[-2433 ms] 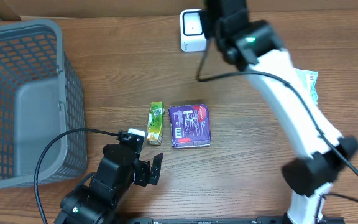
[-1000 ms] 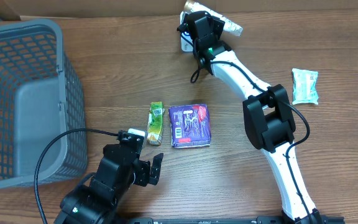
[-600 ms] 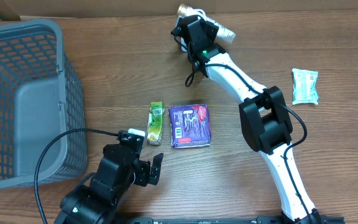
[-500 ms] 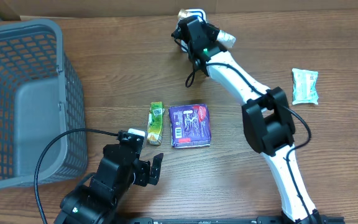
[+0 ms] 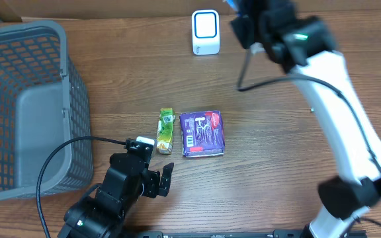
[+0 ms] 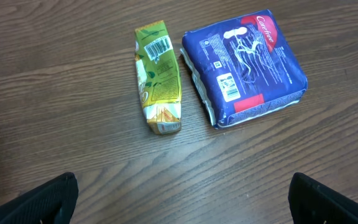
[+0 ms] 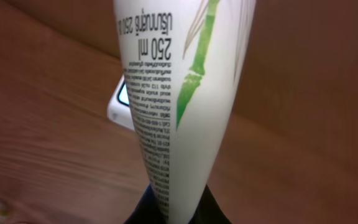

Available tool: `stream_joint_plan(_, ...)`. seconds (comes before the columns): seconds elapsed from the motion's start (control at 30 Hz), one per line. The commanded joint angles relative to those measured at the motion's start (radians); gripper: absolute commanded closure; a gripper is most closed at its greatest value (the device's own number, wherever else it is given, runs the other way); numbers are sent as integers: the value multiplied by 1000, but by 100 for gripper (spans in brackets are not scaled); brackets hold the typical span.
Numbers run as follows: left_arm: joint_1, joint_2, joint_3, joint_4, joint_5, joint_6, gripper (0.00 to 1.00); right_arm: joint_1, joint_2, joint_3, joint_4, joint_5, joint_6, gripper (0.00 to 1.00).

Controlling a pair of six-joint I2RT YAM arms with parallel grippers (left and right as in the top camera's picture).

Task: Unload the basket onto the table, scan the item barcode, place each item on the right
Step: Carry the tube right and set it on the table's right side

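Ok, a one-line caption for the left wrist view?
Open left gripper above a green carton and a blue pack lying side by side, barcodes up.

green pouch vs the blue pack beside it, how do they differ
The green pouch is narrow and slim; the blue pack is wider, squarish and thicker. The green pouch's barcode is at its far end; the blue pack's is by its left edge. Both lie flat on the wooden table, barcodes up, side by side.
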Motion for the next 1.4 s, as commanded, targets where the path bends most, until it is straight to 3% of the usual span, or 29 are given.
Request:
stream_joint_plan(0.0, -8, -3, -3, 2, -13, 16, 0, -66, -51, 14, -99, -64, 470, 96)
stream_joint_plan(0.23, -8, -3, -3, 2, -13, 16, 0, -275, -50, -36, -334, -61, 812, 96)
stream_joint_plan(0.47, -8, -3, -3, 2, -13, 16, 0, -515, -50, -314, -314, -59, 1093, 96)
stream_joint_plan(0.73, -8, -3, -3, 2, -13, 16, 0, -686, -50, -666, -93, -60, 1168, 96)
stream_joint_plan(0.93, -8, -3, -3, 2, -13, 16, 0, -718, -50, -784, 50, -47, 1163, 96)
stream_joint_plan(1.03, -8, -3, -3, 2, -13, 16, 0, -718, -50, -806, 105, -12, 1147, 80)
stream_joint_plan(1.13, -8, -3, -3, 2, -13, 16, 1, -718, -50, -810, 142, -7, 1101, 53)
stream_joint_plan(1.17, -8, -3, -3, 2, -13, 16, 0, -718, -50, -810, 150, -8, 1075, 38)
stream_joint_plan(1.23, -8, -3, -3, 2, -13, 16, 0, -718, -50, -808, 160, -13, 1008, 22)
stream_joint_plan(1.37, -8, -3, -3, 2, -13, 16, 0, -718, -51, -759, 138, -114, 853, 5)
